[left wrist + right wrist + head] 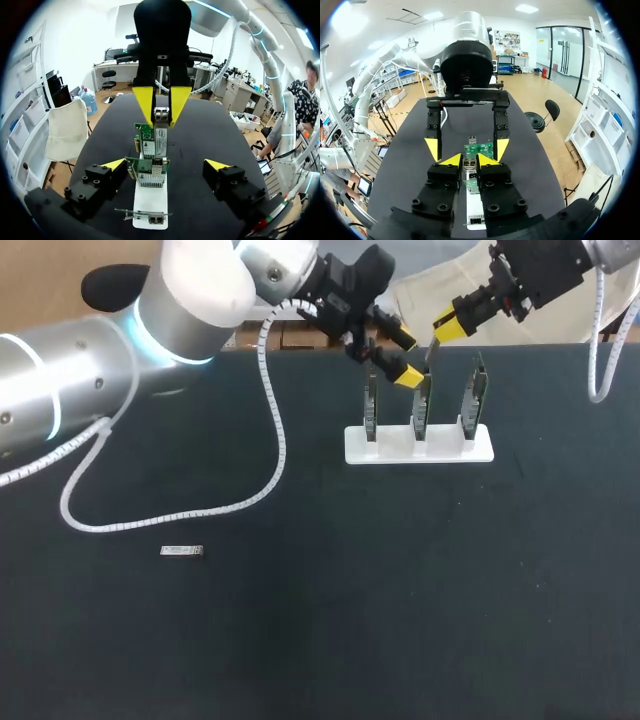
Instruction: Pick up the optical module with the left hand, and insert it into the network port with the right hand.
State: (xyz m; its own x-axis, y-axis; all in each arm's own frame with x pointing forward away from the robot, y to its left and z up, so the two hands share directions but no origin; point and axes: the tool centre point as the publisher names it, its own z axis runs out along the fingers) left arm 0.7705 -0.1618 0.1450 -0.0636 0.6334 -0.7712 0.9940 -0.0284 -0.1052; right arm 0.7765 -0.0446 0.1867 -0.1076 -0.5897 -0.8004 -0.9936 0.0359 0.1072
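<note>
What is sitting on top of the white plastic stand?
Three green circuit cards stand upright on the white plastic stand. Their lower edges are hidden inside its slots.

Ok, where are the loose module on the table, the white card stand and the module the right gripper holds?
loose module [182, 551], head view, middle of its body.
white card stand [442, 451], head view, bare front of its base.
held module [161, 136], left wrist view, its metal body.
</note>
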